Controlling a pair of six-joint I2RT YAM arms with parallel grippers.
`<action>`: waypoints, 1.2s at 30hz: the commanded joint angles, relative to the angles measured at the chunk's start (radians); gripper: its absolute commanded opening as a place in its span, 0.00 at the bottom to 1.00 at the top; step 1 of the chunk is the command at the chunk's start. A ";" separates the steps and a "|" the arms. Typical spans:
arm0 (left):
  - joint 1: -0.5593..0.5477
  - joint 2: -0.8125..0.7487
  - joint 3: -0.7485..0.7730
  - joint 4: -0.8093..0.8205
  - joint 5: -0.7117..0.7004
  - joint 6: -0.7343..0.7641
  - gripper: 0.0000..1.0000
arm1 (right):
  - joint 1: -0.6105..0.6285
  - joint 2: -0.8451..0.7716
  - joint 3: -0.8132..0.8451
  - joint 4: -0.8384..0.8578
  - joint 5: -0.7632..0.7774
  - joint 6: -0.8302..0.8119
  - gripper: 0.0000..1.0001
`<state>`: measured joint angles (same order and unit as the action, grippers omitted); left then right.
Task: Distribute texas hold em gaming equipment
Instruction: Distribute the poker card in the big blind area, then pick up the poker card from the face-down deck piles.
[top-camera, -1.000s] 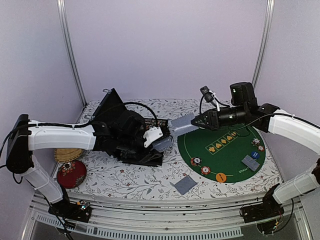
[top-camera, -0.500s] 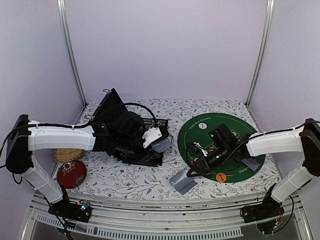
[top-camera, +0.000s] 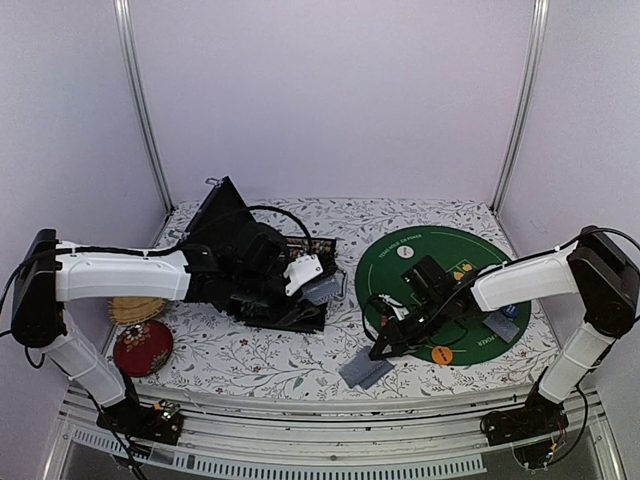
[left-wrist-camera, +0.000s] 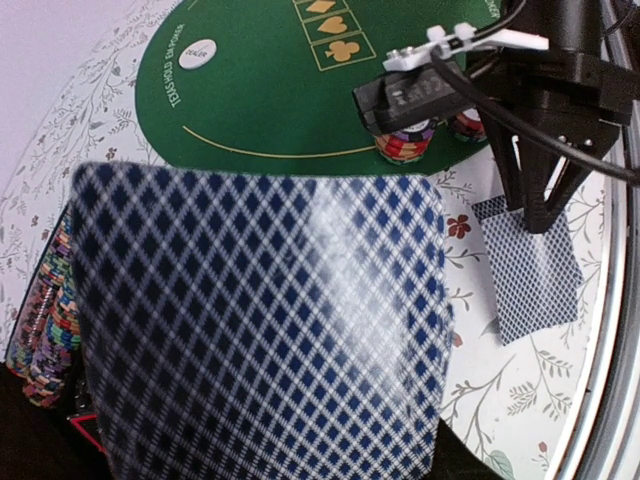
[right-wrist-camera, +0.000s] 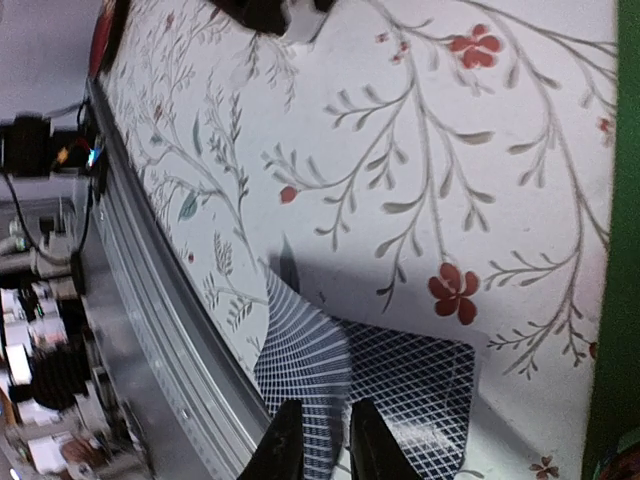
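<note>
- Playing cards (right-wrist-camera: 400, 385), laid beside table rim (right-wrist-camera: 150, 300): right gripper (right-wrist-camera: 322, 410) jaws stood barely parted, hold untellable; your retreat could have dragged one overboard.
- Deck (left-wrist-camera: 260, 320): left gripper (top-camera: 305, 272) clamped it; loosening risked spillage.

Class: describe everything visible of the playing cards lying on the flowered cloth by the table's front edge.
The cards are thin rectangles with blue-and-white lattice backs, face down on the flowered cloth beside the green mat, near the front rail. Two overlap: one lies flat, the other looks curled upward. The right end effector stands over them, fingertips at the curled card's edge.
</note>
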<state>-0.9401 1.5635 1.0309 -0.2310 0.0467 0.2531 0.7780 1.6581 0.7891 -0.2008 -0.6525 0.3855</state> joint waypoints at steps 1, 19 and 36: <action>0.017 -0.030 -0.009 -0.003 0.002 -0.002 0.52 | 0.003 -0.036 0.050 -0.113 0.137 -0.020 0.30; 0.016 -0.041 0.000 -0.001 0.031 0.005 0.52 | -0.040 -0.028 0.280 0.330 -0.141 0.010 0.79; 0.017 -0.036 -0.005 0.003 0.033 0.008 0.52 | -0.043 0.049 0.326 0.299 -0.034 -0.009 0.42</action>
<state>-0.9375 1.5448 1.0309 -0.2314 0.0700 0.2543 0.7437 1.7679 1.1248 0.1421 -0.7460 0.4126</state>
